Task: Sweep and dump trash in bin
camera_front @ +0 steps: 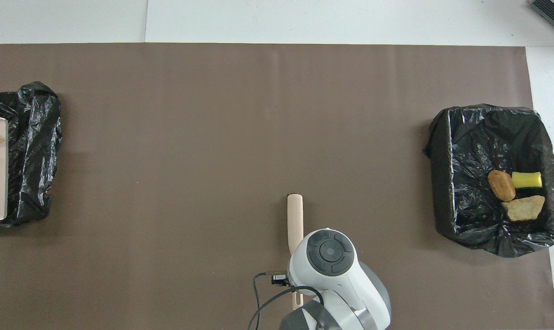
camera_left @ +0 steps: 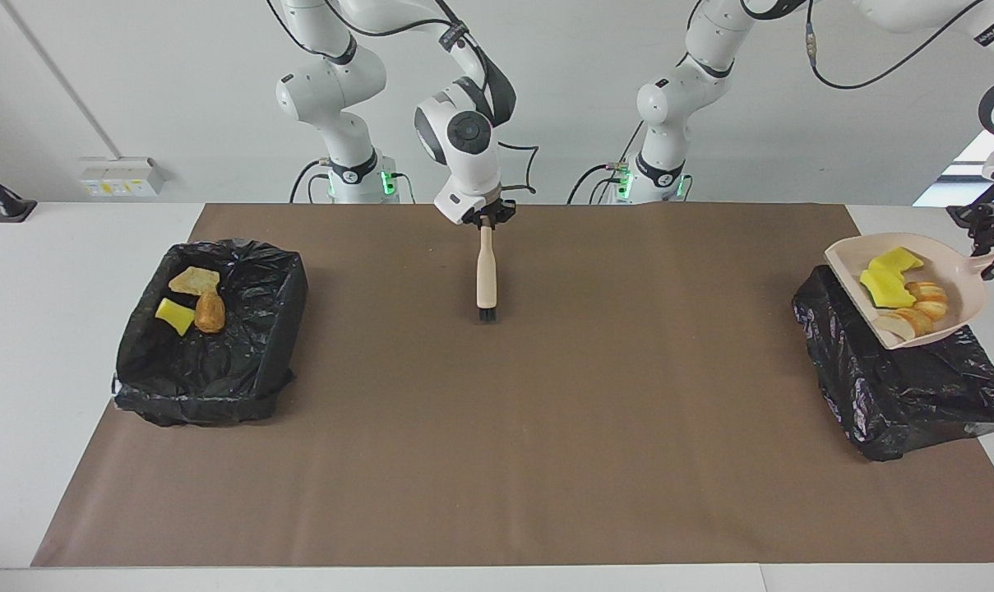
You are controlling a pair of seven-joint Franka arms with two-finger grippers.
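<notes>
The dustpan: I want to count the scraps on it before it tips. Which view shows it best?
The facing view. There the whole dustpan shows, tilted over the black-lined bin at the left arm's end, with yellow sponge pieces and bread-like pieces on it. The overhead view cuts it at the frame's edge, showing only a strip.

White table (camera_left: pixel 69 345) under a brown mat (camera_left: pixel 497 427); on the mat, two black-bagged bins (camera_left: pixel 209 345) (camera_left: pixel 899 395), one at each end, well apart.
</notes>
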